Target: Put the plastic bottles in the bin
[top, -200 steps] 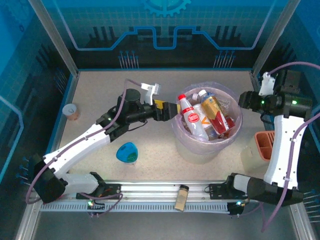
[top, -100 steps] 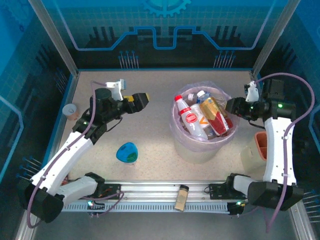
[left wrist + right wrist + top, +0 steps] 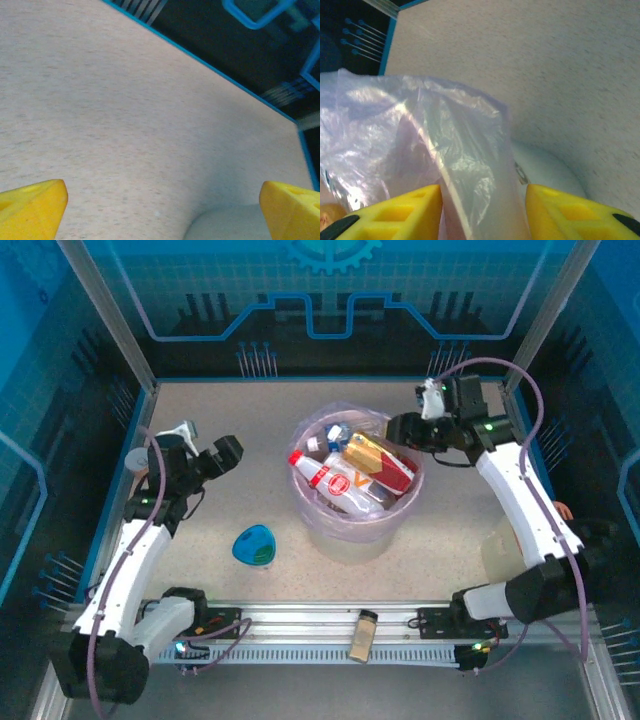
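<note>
The bin (image 3: 345, 532), a round translucent pinkish tub with a thin plastic liner, stands at the table's middle. Several plastic bottles lie inside it: one with a red label (image 3: 325, 478), one with a brown and red label (image 3: 378, 465), one with a white cap (image 3: 335, 432). My right gripper (image 3: 400, 428) is at the bin's far right rim. In the right wrist view its yellow fingers (image 3: 400, 212) sit on either side of the rim and liner (image 3: 470, 165). My left gripper (image 3: 222, 453) hangs wide open over bare table at the left, its yellow fingertips (image 3: 30, 207) far apart.
A blue teardrop dish (image 3: 255, 545) lies near the front left. A tan paper cup (image 3: 140, 462) stands by the left wall, partly behind the left arm. A small jar (image 3: 364, 634) lies on the front rail. A pale container (image 3: 500, 550) sits at the right.
The bin has slid left across the table with the right gripper at its rim. The left arm has drawn back from the bin to the left side, jaws open throughout.
</note>
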